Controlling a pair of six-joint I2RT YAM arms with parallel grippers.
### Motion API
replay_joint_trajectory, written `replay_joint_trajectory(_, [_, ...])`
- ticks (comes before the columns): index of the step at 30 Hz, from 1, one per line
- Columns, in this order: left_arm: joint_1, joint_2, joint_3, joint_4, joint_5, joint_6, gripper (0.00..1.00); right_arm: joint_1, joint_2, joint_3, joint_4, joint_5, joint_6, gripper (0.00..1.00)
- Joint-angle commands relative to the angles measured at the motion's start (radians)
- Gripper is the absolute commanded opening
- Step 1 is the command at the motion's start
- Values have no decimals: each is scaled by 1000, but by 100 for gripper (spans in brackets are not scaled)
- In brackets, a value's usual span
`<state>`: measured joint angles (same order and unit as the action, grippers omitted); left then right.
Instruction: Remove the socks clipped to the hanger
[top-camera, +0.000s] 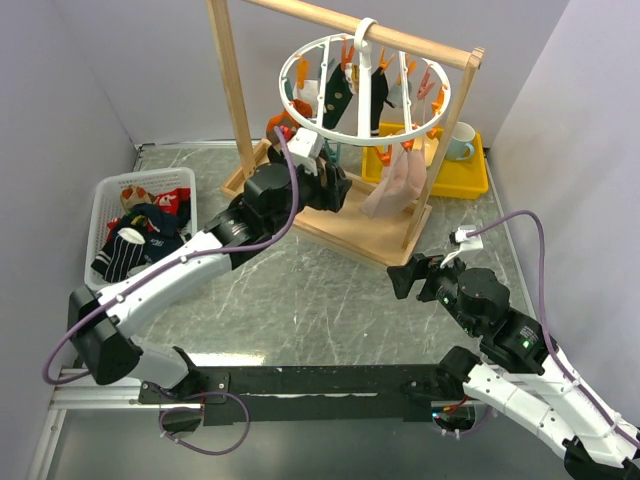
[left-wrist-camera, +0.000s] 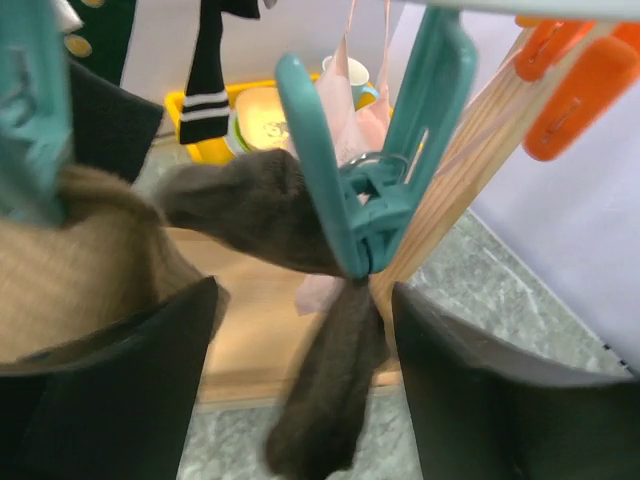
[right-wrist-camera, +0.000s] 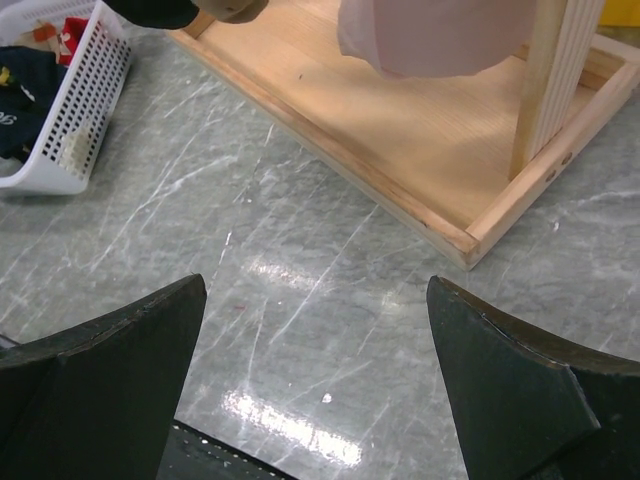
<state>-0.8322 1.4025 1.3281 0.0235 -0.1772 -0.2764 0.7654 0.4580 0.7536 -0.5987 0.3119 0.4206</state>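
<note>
**Brown sock in teal pin: left jaws not yet closed**

Far left: the white mesh basket (top-camera: 108, 205) holds loose socks and sits well apart from the wooden rack (top-camera: 228, 90).

The left gripper (left-wrist-camera: 303, 300) is raised under the left side of the hanger (top-camera: 305, 48), with its jaws apart and nothing clamped. In the left wrist view, a teal clothespin (left-wrist-camera: 365, 215) pinches the brown sock (left-wrist-camera: 250, 205) at its middle. One end of the sock bulges left. The tail hangs down between the two fingers (left-wrist-camera: 120, 390) and touches neither, as far as I can tell. Tan fabric (left-wrist-camera: 60, 270) crowds the left finger.

Judgement: the step in hand is the grasp on this sock.
- Close low on the tail, below the pin and clear of both the teal plastic and the tan fabric.
- Pull straight down and slowly. The ring hangs by its hook alone and will likely swing or tilt under a sideways tug.
- The fabric is limp and thin, so a shallow pinch may slip.

Further right, a black sock with white stripes (left-wrist-camera: 205, 90) and a pale pink sock (top-camera: 395, 180) remain clipped, near the orange clothespins (left-wrist-camera: 585, 85).

Right: the right gripper (right-wrist-camera: 316, 290) is well above the table, just short of the rack's base. Its jaws are wide apart and hold nothing.
</note>
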Motion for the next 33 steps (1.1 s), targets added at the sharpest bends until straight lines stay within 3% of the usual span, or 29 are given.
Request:
replay_joint_trajectory(1, [-5, 33, 60, -11, 31, 6, 61, -3, 10, 56, 25, 29, -25, 100])
replay_joint_trajectory(2, [-5, 33, 60, -10, 39, 3, 48, -3, 13, 65, 25, 33, -31, 100])
replay_joint_trajectory(5, [-7, 29, 56, 0, 47, -1, 23, -3, 22, 90, 30, 53, -42, 100])
replay_joint_trajectory(9, [-10, 20, 48, 1, 33, -3, 1, -3, 37, 128, 71, 73, -66, 100])
replay_joint_trajectory(24, [-39, -83, -35, 56, 42, -81, 2, -2, 364, 486, 185, -33, -108, 93])
replay_joint_trajectory(29, [-61, -105, -59, 72, -10, -98, 32, -2, 445, 556, 220, -16, -78, 94])
replay_joint_trajectory(31, [-64, -112, -66, 70, -36, -98, 37, -2, 446, 550, 246, -19, -74, 94])
replay_joint_trajectory(33, [-65, -112, -67, 56, -56, -96, 35, -2, 447, 549, 247, -19, -68, 94])
